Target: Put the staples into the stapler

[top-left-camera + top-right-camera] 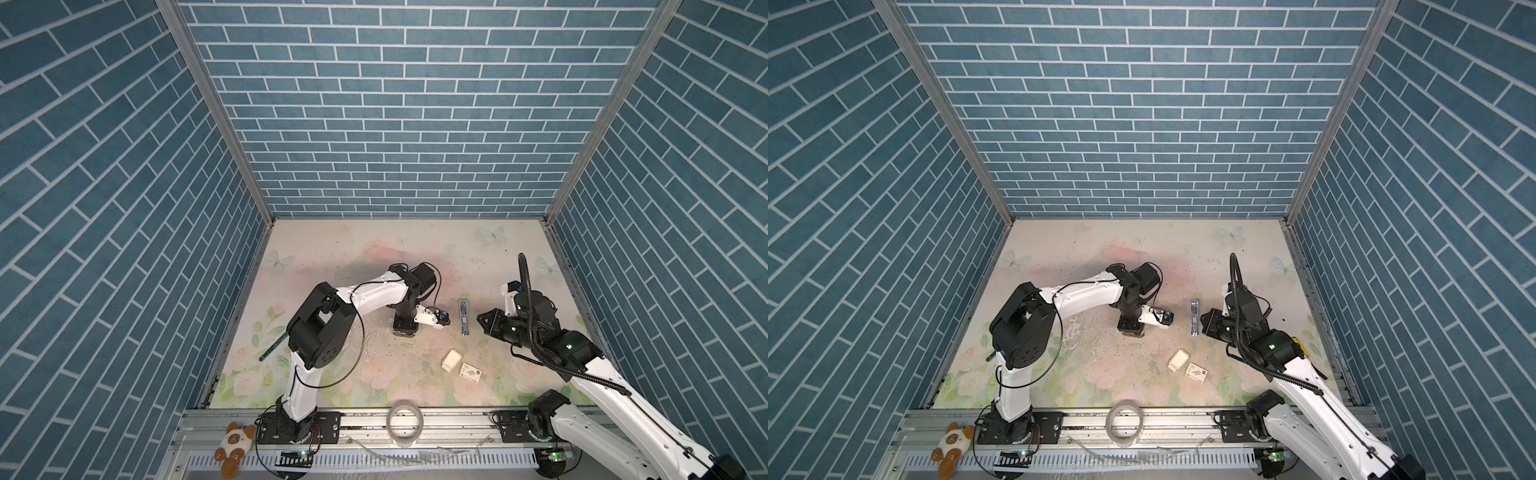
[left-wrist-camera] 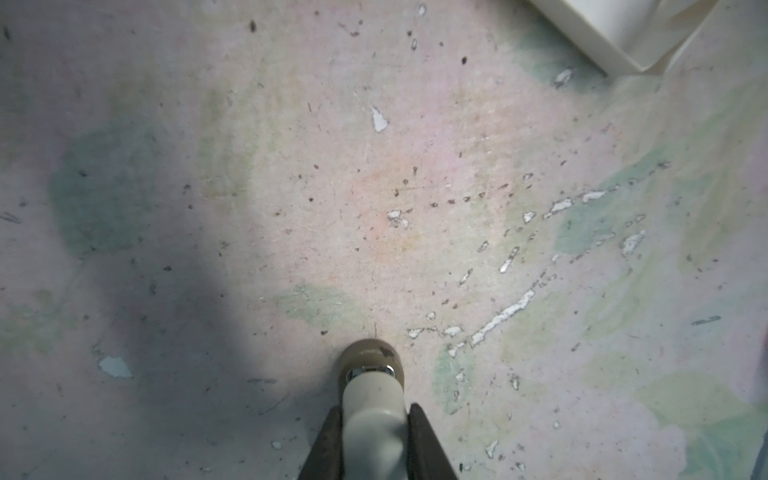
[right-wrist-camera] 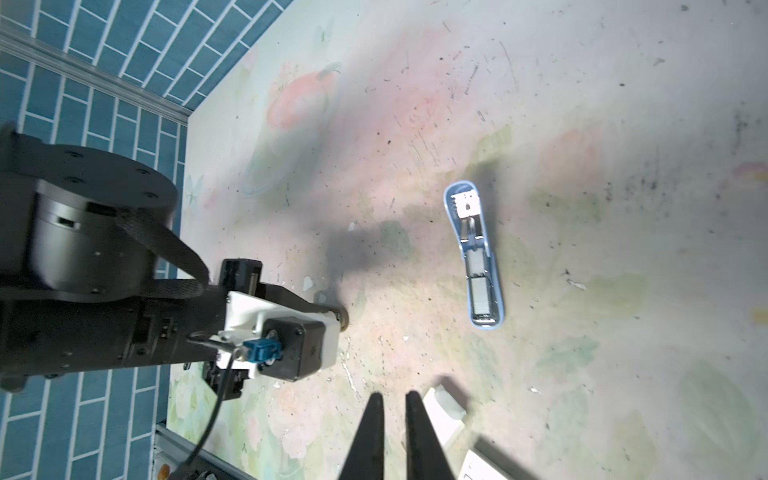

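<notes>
The blue stapler (image 1: 464, 318) (image 1: 1195, 318) (image 3: 473, 257) lies opened flat on the floral table, its metal channel facing up. The staples are a printed white box (image 1: 471, 370) (image 1: 1196, 372) and a plain white inner tray (image 1: 451, 360) (image 1: 1178, 359) (image 3: 442, 411), side by side nearer the front. My left gripper (image 1: 404, 330) (image 2: 376, 409) points down left of the stapler, shut on a cream rod (image 2: 374, 399) whose tan round tip touches the table. Just right of the stapler, my right gripper (image 1: 482, 321) (image 3: 395, 398) hovers slightly open and empty.
A clear tape roll (image 1: 405, 419) (image 1: 1124, 419) stands on the front rail. A plush toy (image 1: 235, 442) lies at the front left. A green pen (image 1: 272, 345) leans at the table's left edge. Blue brick walls close in three sides.
</notes>
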Tool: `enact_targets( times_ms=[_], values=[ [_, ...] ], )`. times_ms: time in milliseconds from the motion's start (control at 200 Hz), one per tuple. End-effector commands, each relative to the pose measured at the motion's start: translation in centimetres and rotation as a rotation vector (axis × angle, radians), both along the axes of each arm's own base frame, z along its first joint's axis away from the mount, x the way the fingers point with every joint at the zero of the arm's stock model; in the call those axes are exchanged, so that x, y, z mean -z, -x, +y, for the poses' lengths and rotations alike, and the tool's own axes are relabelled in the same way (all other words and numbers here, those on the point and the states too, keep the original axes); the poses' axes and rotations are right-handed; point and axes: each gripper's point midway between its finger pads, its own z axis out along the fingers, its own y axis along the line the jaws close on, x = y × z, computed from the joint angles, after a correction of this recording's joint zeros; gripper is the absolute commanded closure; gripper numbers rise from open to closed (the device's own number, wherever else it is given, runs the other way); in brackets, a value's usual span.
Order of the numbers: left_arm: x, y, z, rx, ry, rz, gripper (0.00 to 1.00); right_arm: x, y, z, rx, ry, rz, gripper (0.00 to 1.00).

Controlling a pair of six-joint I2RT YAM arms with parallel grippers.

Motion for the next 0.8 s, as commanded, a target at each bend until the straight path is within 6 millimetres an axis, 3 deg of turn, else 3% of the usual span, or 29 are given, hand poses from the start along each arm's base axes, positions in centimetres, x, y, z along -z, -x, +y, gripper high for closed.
enact_targets(
  times_ms=[0, 345, 575, 795],
  values=[
    [4.8, 2.1, 3.3, 0.020, -0.207, 0.070, 0.96, 2.0, 1.1, -1.3, 0.017, 0.056, 0.043, 0.87],
    [5.6, 2.1, 3.3, 0.001, -0.233, 0.037, 0.94, 2.8, 1.7, -2.0, 0.030, 0.065, 0.041, 0.87],
    [3.2, 1.3, 2.8, -0.008, -0.191, -0.010, 0.81, 2.4, 2.0, -2.3, 0.031, 0.061, 0.019, 0.87],
    [0.2, 0.4, 1.6, -0.023, -0.124, -0.047, 0.76, 2.0, 1.8, -2.7, 0.042, 0.074, -0.006, 0.87]
  ],
)
